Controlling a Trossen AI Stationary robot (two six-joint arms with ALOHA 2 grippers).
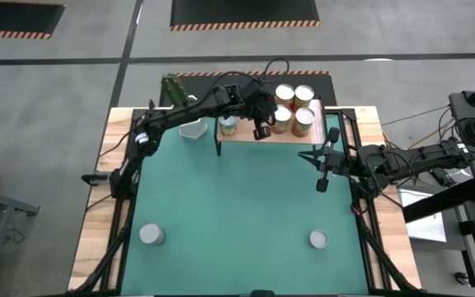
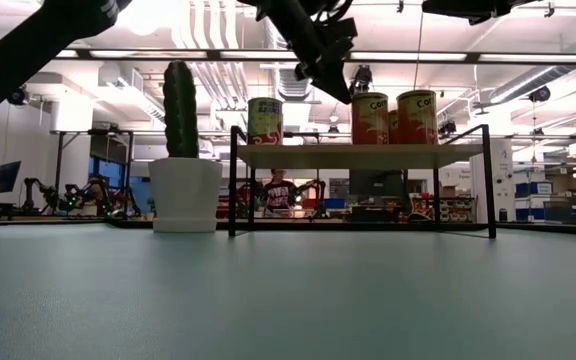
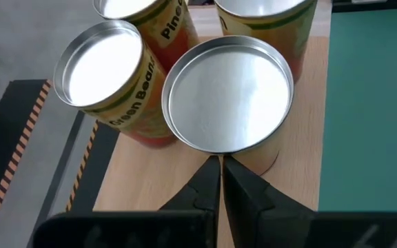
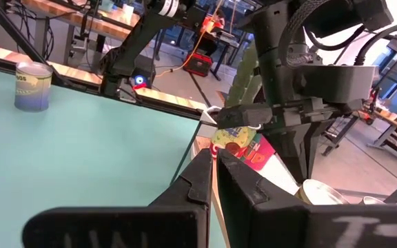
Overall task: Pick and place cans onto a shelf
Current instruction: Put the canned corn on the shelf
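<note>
Nearest the overhead camera, the left arm is seen stretched across the far edge of the counter (image 1: pixel 246 206), whose green mat takes up most of the view. Its left pincer (image 1: pixel 261 130) is held closed and empty above the middle of the shelf (image 1: pixel 246 134), just in front of a silver-topped can (image 3: pixel 227 93), as seen from its wrist. The right arm is parked over the right side of the mat, and the right pincer (image 1: pixel 323 180) is likewise closed, with nothing gripped.

The shelf, a light wooden board on thin black legs, is set at the far side of the counter. Four cans (image 1: pixel 293 107) are grouped tightly on its right half, some touching one another. A fifth can (image 1: pixel 229 125) is placed alone at the left end, well apart from the group; in the low view it is seen upright on the board.

A white pot with a cactus (image 2: pixel 181 150) is placed just beside the shelf's left end, on the counter.

Two more cans are left on the mat near the front edge: one at the front left (image 1: pixel 152 235) and one at the front right (image 1: pixel 318 240), well apart from each other and from the shelf.
</note>
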